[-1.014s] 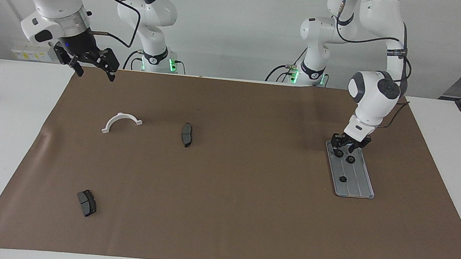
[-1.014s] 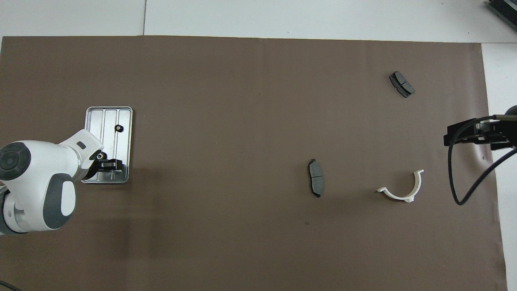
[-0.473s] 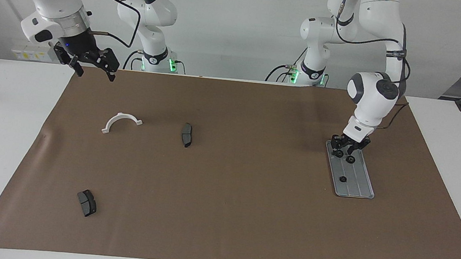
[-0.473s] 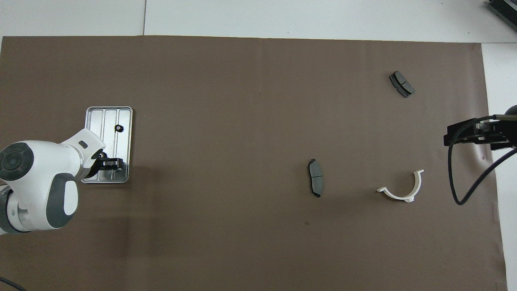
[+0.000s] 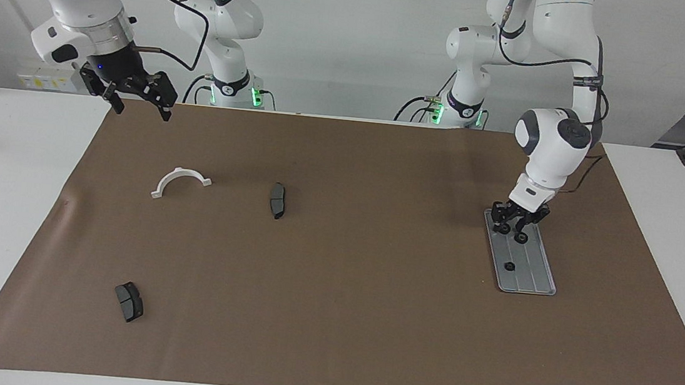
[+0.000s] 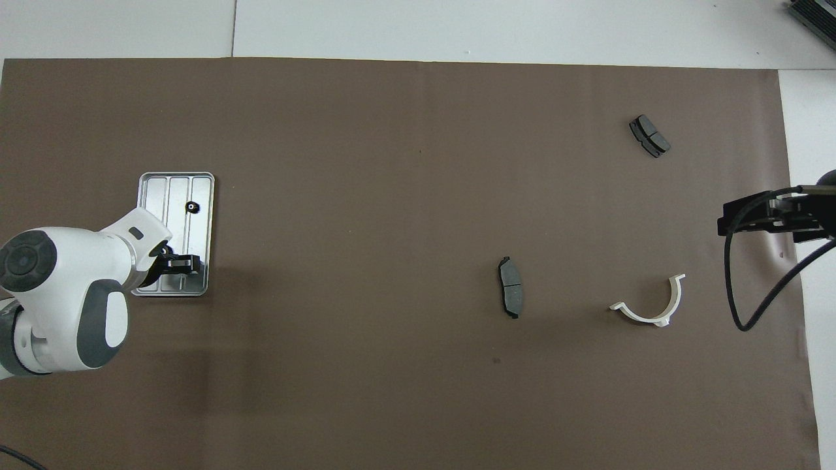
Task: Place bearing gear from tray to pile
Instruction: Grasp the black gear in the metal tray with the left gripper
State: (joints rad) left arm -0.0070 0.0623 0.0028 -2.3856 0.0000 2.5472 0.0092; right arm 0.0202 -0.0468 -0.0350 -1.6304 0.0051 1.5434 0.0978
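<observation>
The silver ridged tray (image 5: 533, 267) (image 6: 153, 196) lies on the brown mat toward the left arm's end. My left gripper (image 5: 504, 227) (image 6: 185, 264) is down at the tray's end nearest the robots, part open around a small black bearing gear (image 5: 503, 229). A second gear (image 5: 521, 237) (image 6: 163, 251) lies just beside the fingers. A third gear (image 5: 510, 266) (image 6: 191, 207) sits farther along the tray. My right gripper (image 5: 139, 100) (image 6: 771, 219) waits, open and holding nothing, raised over the mat's edge at the right arm's end. No pile shows in either view.
A white half-ring bracket (image 5: 180, 182) (image 6: 650, 303) lies on the mat toward the right arm's end. One dark brake pad (image 5: 277, 200) (image 6: 510, 287) rests near the middle, another (image 5: 129, 301) (image 6: 649, 136) farther from the robots.
The left gripper's fingers have drawn in around the gear at the tray's near end, and its wrist has shifted slightly. The right arm has not moved.
</observation>
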